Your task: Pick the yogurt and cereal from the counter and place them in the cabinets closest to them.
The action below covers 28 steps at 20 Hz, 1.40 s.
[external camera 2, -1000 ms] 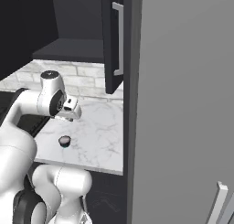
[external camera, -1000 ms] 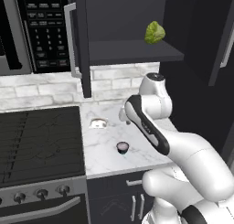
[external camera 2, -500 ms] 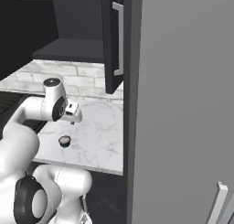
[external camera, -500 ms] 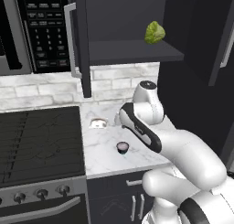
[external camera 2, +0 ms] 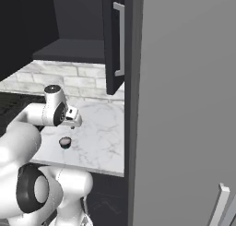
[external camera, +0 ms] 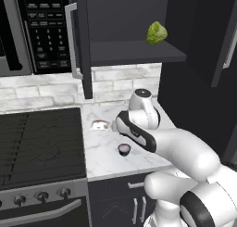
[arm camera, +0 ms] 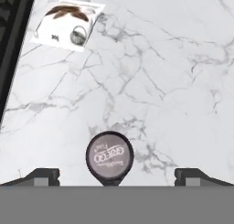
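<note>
The yogurt point(arm camera: 109, 156), a tiny dark cup with a pale pink lid, stands upright on the white marble counter point(arm camera: 173, 81). In the hand view my gripper point(arm camera: 116, 176) is open above it, with one fingertip point(arm camera: 43, 175) on each side and clear of the cup. The yogurt point(external camera: 124, 149) stands near the counter's front edge, just beside my lowered arm. From the right, the yogurt point(external camera 2: 65, 142) lies a little below my hand. The black cabinets point(external camera: 134, 52) above the counter have two doors point(external camera: 83, 40) swung open. The cereal is on the counter behind the yogurt.
The cereal, a flat white packet point(external camera: 98, 125), lies on the counter behind the yogurt, near the black stove top point(external camera: 41, 142). A green item point(external camera: 156, 33) sits on the open cabinet's shelf. The microwave point(external camera: 44, 31) hangs to the left. A tall grey panel point(external camera 2: 184, 105) stands on the right.
My arm has sunk down and a little to the left, bringing the hand closer to the counter over the yogurt. The gripper has stayed open and the yogurt has not moved.
</note>
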Available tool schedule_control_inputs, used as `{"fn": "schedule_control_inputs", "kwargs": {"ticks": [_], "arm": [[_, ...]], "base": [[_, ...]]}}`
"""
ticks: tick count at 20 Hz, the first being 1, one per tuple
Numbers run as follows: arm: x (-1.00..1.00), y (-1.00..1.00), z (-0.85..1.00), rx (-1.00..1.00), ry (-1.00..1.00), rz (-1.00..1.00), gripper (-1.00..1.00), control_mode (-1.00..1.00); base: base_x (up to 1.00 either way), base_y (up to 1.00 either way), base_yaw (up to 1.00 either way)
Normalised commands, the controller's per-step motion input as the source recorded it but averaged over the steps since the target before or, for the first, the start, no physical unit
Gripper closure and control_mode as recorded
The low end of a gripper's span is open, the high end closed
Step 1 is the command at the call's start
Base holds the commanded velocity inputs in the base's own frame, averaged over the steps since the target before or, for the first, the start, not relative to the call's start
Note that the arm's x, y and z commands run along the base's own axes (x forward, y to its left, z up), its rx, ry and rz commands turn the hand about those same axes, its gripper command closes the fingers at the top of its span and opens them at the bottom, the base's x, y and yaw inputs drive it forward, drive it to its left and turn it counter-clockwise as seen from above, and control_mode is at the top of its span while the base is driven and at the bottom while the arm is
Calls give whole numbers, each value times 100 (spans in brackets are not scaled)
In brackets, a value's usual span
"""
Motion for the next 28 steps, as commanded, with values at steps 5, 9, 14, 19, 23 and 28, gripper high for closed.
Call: {"fn": "schedule_control_inputs", "kwargs": {"ticks": [5,9,14,19,23,28], "arm": [[0,9,-40,0,0,0,-100,-100],[0,8,-38,0,0,1,-100,-100],[0,9,-37,0,0,0,-100,-100],[7,8,-37,0,0,0,-100,-100],[6,5,-38,0,0,0,-100,-100],[5,1,-37,0,0,0,-100,-100]], "base": [[0,0,0],[0,0,0],[0,0,0],[0,0,0],[0,0,0],[0,0,0]]}}
